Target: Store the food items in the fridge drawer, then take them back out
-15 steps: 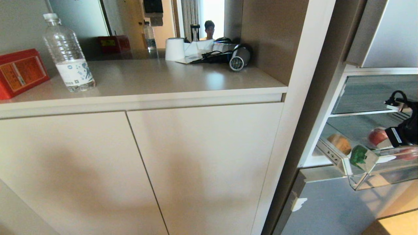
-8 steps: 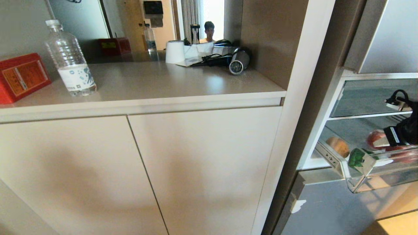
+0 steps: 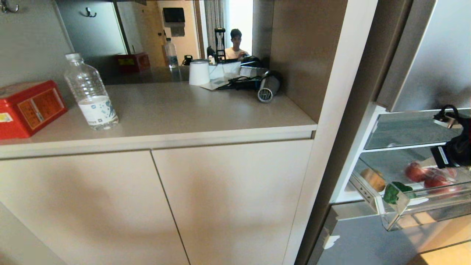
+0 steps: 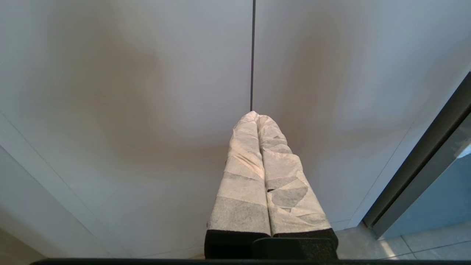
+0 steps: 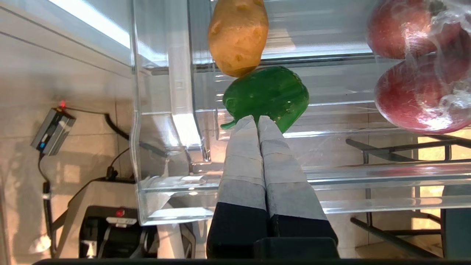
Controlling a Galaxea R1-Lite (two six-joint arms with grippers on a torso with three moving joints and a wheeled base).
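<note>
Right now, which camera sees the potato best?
The right wrist view: the potato fills it large and unblocked, beside the green pepper. The head view shows it only small, inside the clear drawer. The left wrist view misses it.

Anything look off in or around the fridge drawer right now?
Nothing spilled or askew. The drawer is pulled out, with the potato and green pepper lying side by side inside, beside wrapped red fruit. One blemish: a chipped white patch on the grey panel below the drawer.
</note>
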